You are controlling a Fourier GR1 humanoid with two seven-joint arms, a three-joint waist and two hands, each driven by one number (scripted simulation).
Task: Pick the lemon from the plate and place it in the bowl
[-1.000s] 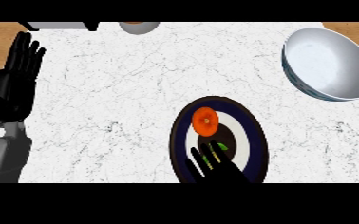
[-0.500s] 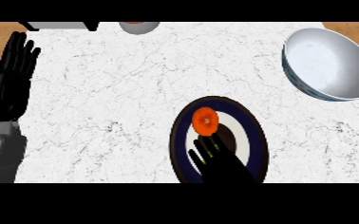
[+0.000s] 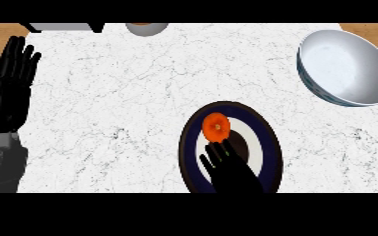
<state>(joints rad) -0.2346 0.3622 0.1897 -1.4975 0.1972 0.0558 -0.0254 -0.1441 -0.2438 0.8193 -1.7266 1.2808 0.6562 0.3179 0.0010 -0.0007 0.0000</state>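
Right hand [image 3: 230, 169] has crept up plate [image 3: 272, 145], open fingertips now touching orange-coloured fruit [image 3: 216, 127]; grasp imminent; bowl [image 3: 341, 70] waits; left hand [image 3: 16, 80] open, resting at left edge

White marbled tabletop [image 3: 133, 95] with fine grey veins, filling most of the view. At its far edge, left of centre, a small round grey object [image 3: 146, 28], cut off by the top of the view so that only its near half shows; cannot tell what it is. Further left along the same edge, a pale grey flat-sided object [image 3: 63, 27] with dark corners, also cut off and unidentifiable. Brown wooden surface [image 3: 9, 29] showing at the far left corner, and again at the far right corner [image 3: 360, 28], beyond the marble.
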